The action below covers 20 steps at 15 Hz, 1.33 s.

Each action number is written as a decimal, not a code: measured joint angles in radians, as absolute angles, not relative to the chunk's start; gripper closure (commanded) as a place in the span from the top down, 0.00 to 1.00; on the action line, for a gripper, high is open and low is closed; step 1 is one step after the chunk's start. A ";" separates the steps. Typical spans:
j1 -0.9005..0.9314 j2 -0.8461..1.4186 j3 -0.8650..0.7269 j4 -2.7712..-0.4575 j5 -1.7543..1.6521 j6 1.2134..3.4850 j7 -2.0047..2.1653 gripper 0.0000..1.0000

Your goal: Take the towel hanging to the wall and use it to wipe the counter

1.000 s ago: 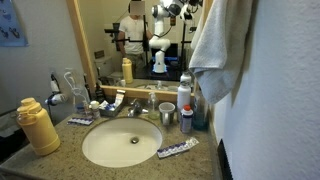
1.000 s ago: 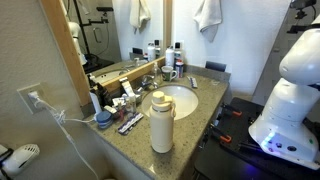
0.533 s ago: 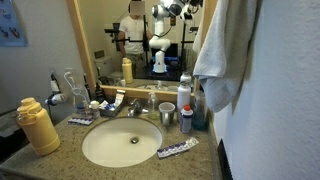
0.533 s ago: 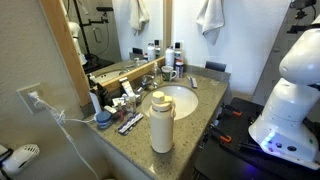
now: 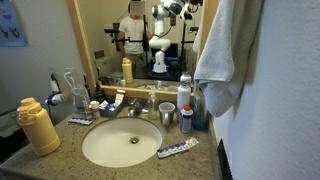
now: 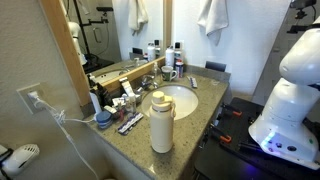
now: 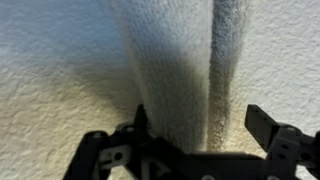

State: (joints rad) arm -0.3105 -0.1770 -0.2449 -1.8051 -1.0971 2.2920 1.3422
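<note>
One towel [image 5: 222, 55] drapes the stippled wall [image 7: 50, 50] (granite counter [image 5: 205, 158] below)

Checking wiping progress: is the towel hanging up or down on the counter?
Hanging up. The towel drapes in folds against the wall, well above the counter; the open gripper straddles a fold.

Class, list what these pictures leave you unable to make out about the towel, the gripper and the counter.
- What holds the towel up: the top edge cuts it off in both exterior views.
- Whether the fingers touch the towel: wrist view, too dark and close.
- The gripper: outside both exterior views.
- The back corner of the counter: behind the towel in an exterior view.
</note>
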 measured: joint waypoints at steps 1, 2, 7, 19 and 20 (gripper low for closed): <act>-0.308 -0.181 -0.245 -1.807 -1.097 2.292 1.342 1.00; -0.305 -0.186 -0.243 -1.809 -1.098 2.292 1.342 1.00; -0.299 -0.228 -0.215 -1.843 -1.100 2.277 1.343 1.00; -0.226 -0.435 -0.093 -1.994 -1.116 2.161 1.342 1.00; -0.216 -0.448 -0.084 -2.007 -1.116 2.155 1.342 1.00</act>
State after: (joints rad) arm -0.2165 -0.4476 -0.0839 -2.0072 -1.1158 2.1550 1.3417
